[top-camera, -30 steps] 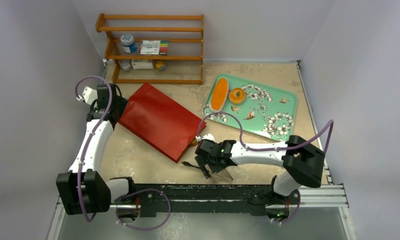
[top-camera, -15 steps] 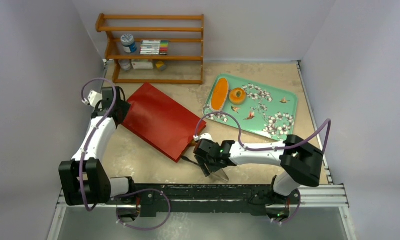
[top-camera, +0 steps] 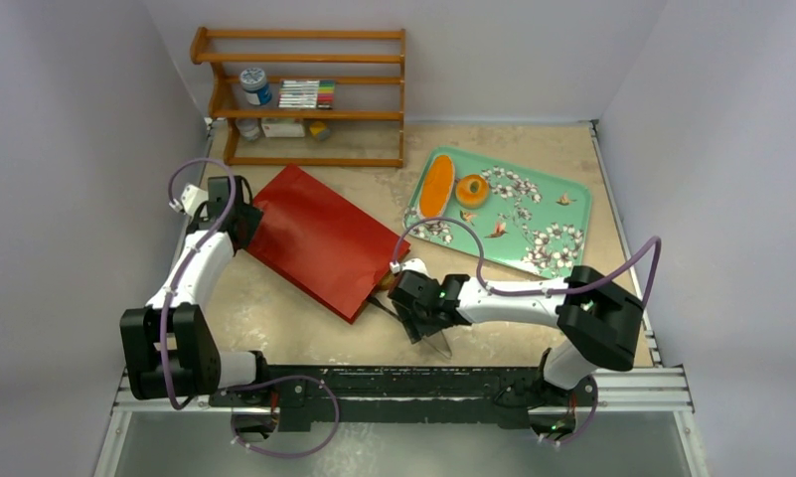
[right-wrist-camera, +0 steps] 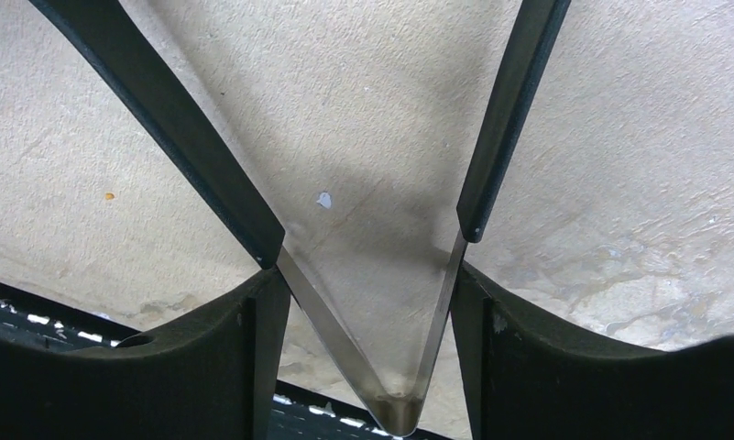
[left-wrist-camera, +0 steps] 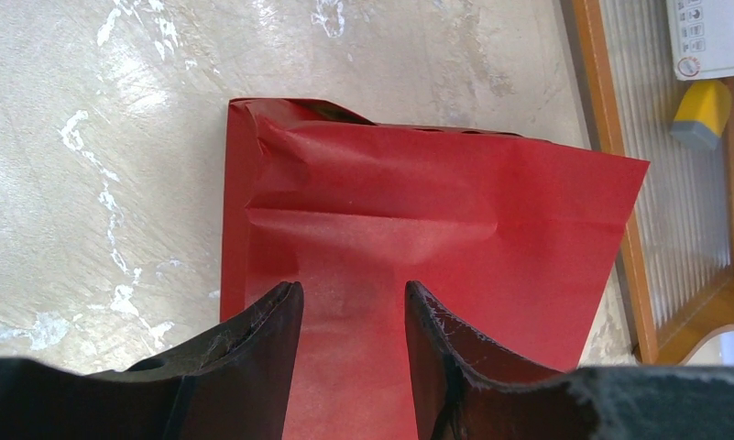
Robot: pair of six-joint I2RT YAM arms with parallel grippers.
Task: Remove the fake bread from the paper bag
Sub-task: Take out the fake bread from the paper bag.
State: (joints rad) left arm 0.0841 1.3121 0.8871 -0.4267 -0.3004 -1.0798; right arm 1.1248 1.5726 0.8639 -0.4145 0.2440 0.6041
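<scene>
Beige, mottled counter [top-camera: 274, 308] is carrying everything, walled in by plain grey sides. On it the paper bag [top-camera: 314, 238] is lying flat and slantwise, glossy red and creased, with its closed end under the left fingers [left-wrist-camera: 253, 367] and its mouth pointing toward the right fingers [right-wrist-camera: 244, 348]. The bag is looking almost flat. Whatever fake bread is inside it is hidden, apart from a small brownish spot at the mouth that is too small to name.

Two pieces are already lying out of the bag, well beyond the right fingers on the far end of the flowered green tray [top-camera: 548, 214]. They are a long oval loaf [top-camera: 434, 187] and, just beside it, a round bun [top-camera: 471, 189], both orange-brown and smooth.

The right fingers are pressing on both arms of a pair of tongs [right-wrist-camera: 175, 137], gripping them just ahead of the metal hinge. The black arms are spreading forward toward the bag's mouth, and their tips are out of the wrist view.

The left fingers are standing partly apart with red paper showing between them. I cannot tell whether they are pinching the bag or only resting over it.

By my judgement the job is partly done, and the step in hand is reaching for another piece with the tongs. The next move is calling for the tips to slide under the upper rim of the mouth without snagging the paper. They then need to squeeze on a piece while the bag's closed end is being held steady.

A wooden shelf [top-camera: 314, 114] is standing beyond the left fingers, against the back wall.
</scene>
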